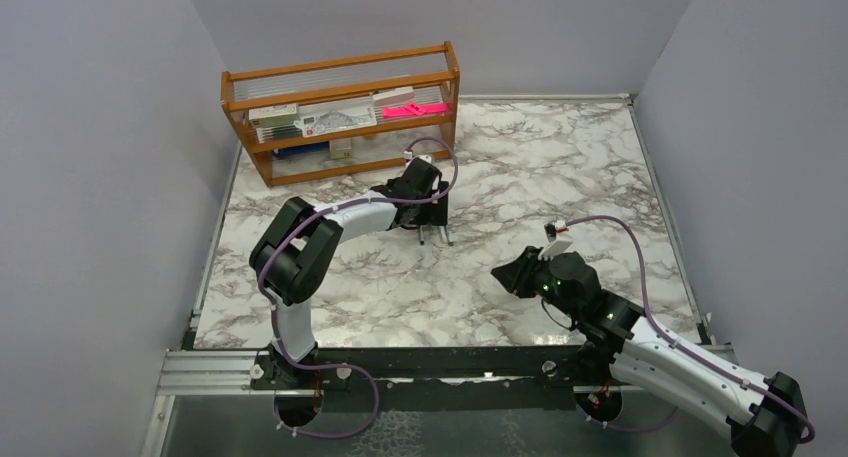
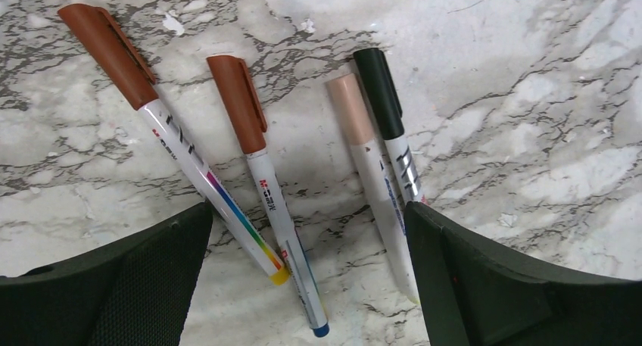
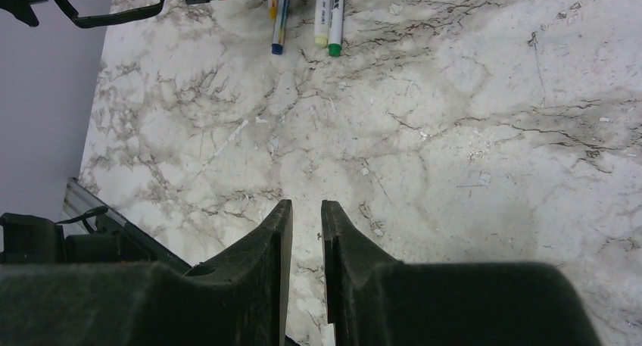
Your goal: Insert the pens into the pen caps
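Observation:
Several pens lie side by side on the marble table (image 2: 530, 81), each with its cap on. Two have red-brown caps (image 2: 106, 54) (image 2: 237, 104), one a pale peach cap (image 2: 350, 107) and one a black cap (image 2: 378, 92). Their white barrels (image 2: 284, 232) run toward my left gripper (image 2: 306, 210), which is wide open just above their tail ends and holds nothing. In the top view the left gripper (image 1: 433, 225) is over the pens (image 1: 436, 237). The pens' tail ends show at the top of the right wrist view (image 3: 329, 20). My right gripper (image 3: 306, 206) (image 1: 510, 274) has its jaws almost together, empty, over bare marble.
A wooden rack (image 1: 340, 107) stands at the back left, with boxed stationery sets and a bright pink flat item (image 1: 413, 108) on its shelf. Grey walls close in the table on three sides. A metal rail (image 1: 220, 367) runs along the near edge.

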Controlling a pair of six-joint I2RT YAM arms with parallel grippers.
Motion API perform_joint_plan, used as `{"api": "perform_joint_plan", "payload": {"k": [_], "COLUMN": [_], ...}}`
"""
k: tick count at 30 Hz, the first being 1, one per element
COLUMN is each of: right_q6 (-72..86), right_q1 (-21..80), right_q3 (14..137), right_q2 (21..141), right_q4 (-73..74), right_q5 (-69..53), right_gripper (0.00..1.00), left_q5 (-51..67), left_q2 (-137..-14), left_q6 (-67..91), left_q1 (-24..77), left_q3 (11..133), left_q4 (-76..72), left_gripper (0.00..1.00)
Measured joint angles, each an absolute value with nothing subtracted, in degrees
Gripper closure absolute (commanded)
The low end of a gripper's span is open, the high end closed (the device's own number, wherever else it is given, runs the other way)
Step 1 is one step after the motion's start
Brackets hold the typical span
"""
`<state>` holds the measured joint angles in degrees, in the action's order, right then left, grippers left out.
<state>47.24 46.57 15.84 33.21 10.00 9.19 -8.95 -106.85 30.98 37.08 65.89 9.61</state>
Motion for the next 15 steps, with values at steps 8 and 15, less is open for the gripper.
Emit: {"api": "perform_joint_plan", "payload": {"k": [8,15], "right_q6": [47.2,46.8], "right_q1": [46.6,46.6], "right_q3": [15.8,15.8], "right_q2": [33.3,31.4], "right_q4": [10.0,11.9], "right_q5": [9.2,9.4], "right_gripper": [0.80,0.80], "left_q5": [-5.6,-5.0], "left_q2": [-107.0,-108.1], "left_q6": [32.9,34.1], "left_q1": [37.1,37.1], "left_q3": [66.1,67.3], "left_q4": [8.1,7.1], "left_gripper": [0.01,0.01]}}
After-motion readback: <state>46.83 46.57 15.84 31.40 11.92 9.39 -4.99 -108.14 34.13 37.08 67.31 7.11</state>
